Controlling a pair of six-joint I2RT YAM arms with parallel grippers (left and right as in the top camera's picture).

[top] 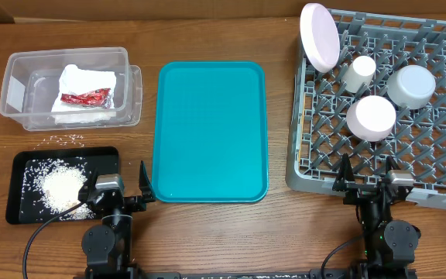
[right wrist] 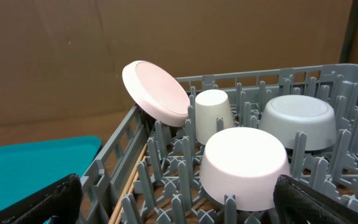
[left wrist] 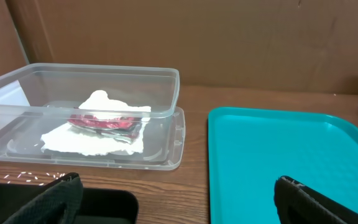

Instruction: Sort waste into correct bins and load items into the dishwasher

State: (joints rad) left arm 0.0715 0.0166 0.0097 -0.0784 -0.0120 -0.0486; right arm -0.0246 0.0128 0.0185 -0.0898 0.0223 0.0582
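Note:
The clear tub (top: 22, 66) at the far left holds white napkins (top: 84, 81) and a red wrapper (top: 85, 98); the tub (left wrist: 160, 74), napkins (left wrist: 98, 140) and wrapper (left wrist: 104, 121) also show in the left wrist view. The black tray (top: 103, 155) holds white rice (top: 60, 186). The grey dish rack (top: 440, 155) holds a tilted pale plate (top: 319, 35), a white cup (top: 358, 71), a grey-green bowl (top: 412, 85) and a white bowl (top: 371, 117), all upside down; chopsticks (right wrist: 132, 180) lie along its left side. My left gripper (top: 122, 190) and right gripper (top: 368, 180) are open and empty at the front edge.
A teal serving tray (top: 210, 132) lies between the bins and the rack. A few rice grains (top: 64, 139) lie on the table between the tub and the black tray.

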